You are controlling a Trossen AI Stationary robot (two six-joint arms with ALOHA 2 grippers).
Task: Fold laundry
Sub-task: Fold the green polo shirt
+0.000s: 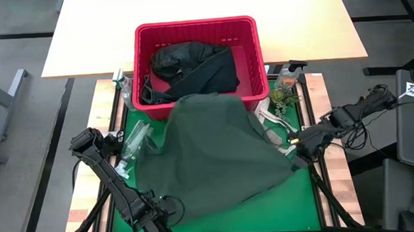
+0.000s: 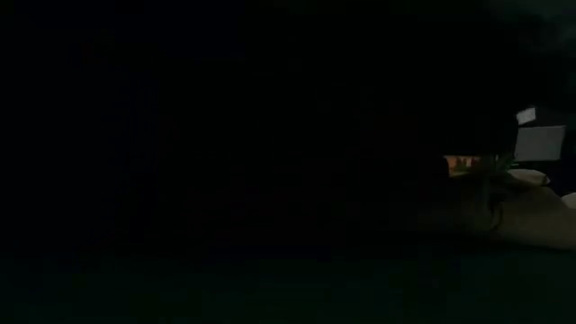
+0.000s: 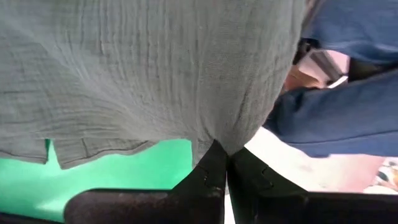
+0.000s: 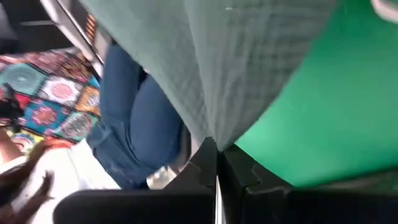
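Olive-green crinkled cotton shirt [image 1: 209, 148]: held up above green bench mat [image 1: 282, 197], corners pinched by left gripper [image 1: 166, 209] and right gripper [image 1: 299, 148] jaws; no legible writing.

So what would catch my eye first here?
Probably the big olive-green shirt stretched over the green mat, pinched at one edge by the left gripper and at the other by the right gripper. Behind it sits a red basket holding dark clothes.
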